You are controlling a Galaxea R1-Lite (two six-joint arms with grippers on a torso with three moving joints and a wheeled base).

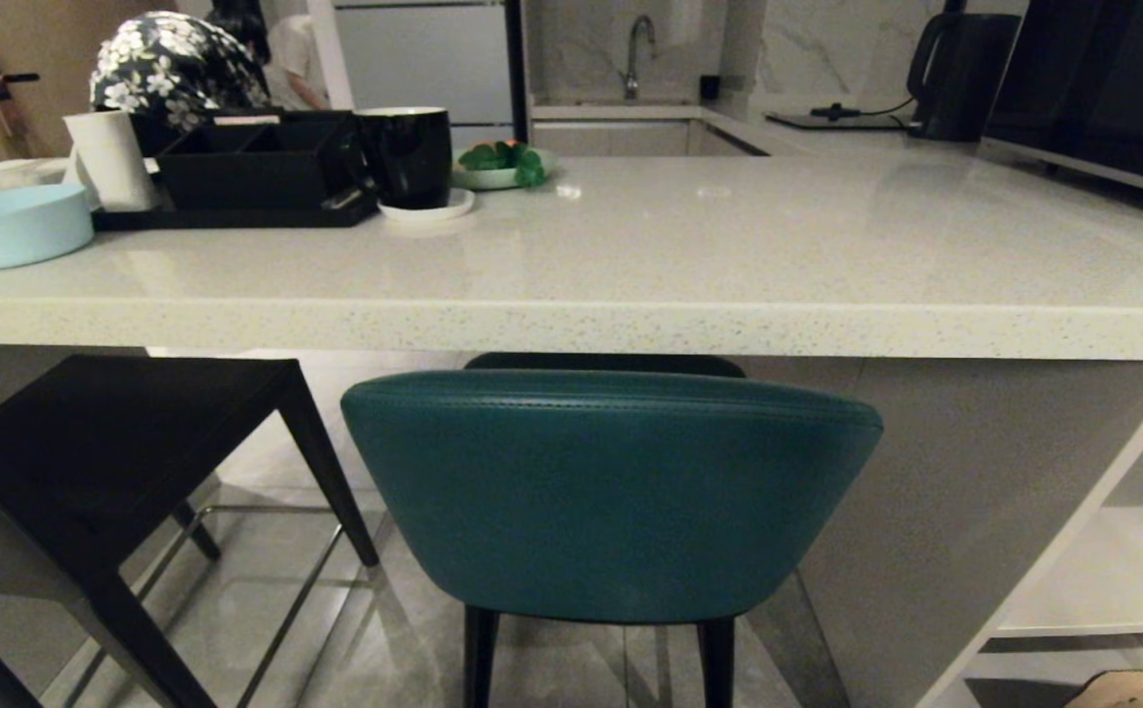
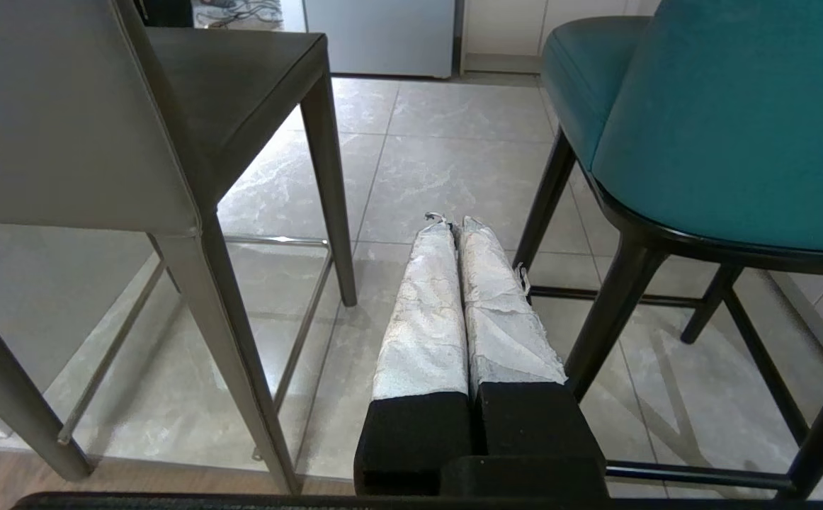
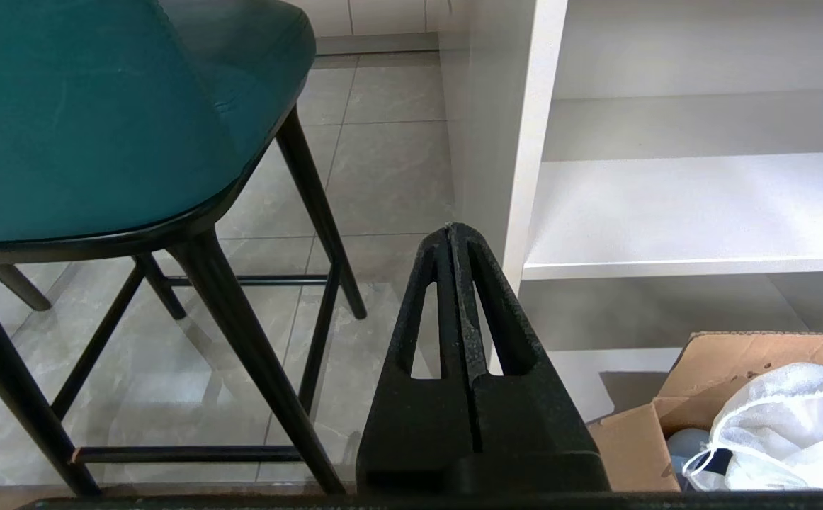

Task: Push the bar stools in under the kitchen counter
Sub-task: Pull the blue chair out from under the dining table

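2 stools at counter (image 1: pixel 571 329): teal stool (image 1: pixel 611 492) centre, dark stool (image 1: pixel 99 462) on left. Left gripper (image 2: pixel 452 223), right gripper (image 3: pixel 454 230) closed, empty, low.

The left gripper (image 2: pixel 452 221) has 2 long fingers (image 2: pixel 426 312) wrapped in crinkled silvery-white tape with frayed ends, set in blocky matte black mounts. The right gripper (image 3: pixel 455 230) has 2 bare black fingers (image 3: pixel 496 312), rough-textured, tapering to a point, each cut through by a long triangular slot, on a black base.
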